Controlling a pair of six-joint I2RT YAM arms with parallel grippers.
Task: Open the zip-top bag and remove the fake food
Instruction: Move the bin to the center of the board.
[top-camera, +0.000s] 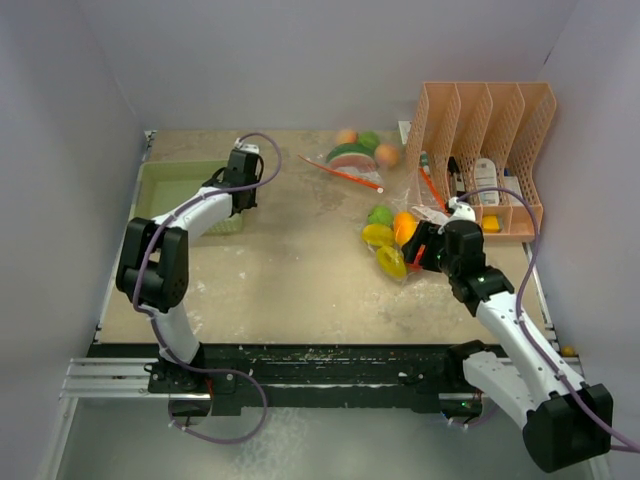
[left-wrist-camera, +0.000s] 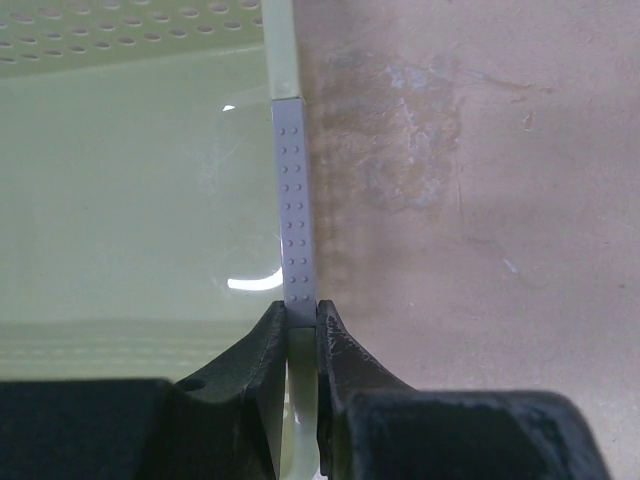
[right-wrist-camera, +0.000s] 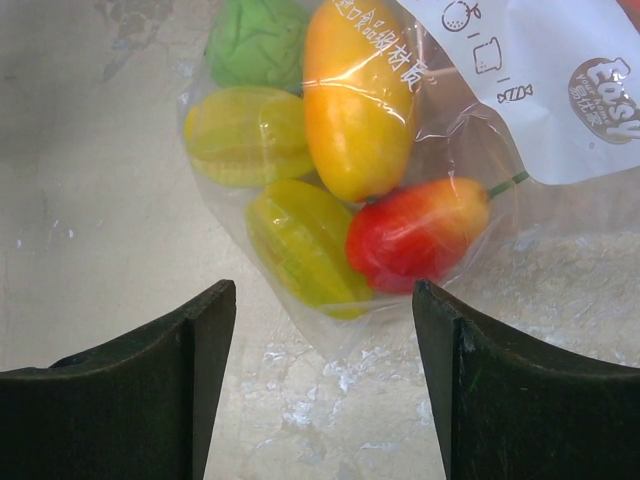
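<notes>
Fake food (right-wrist-camera: 360, 90) is lying bagged just ahead of the right tool (right-wrist-camera: 322, 295), jaws apart; left tool (left-wrist-camera: 300, 320) is clamping the tray (left-wrist-camera: 295, 200) rim.

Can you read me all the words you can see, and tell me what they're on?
"Easy", roughly, cut off at the edge: brown logo on the zip-top bag.
White Chinese characters on the bag, over the orange fake food: too blurred to read.
Things in the peach organizer: labels too small to read.
</notes>
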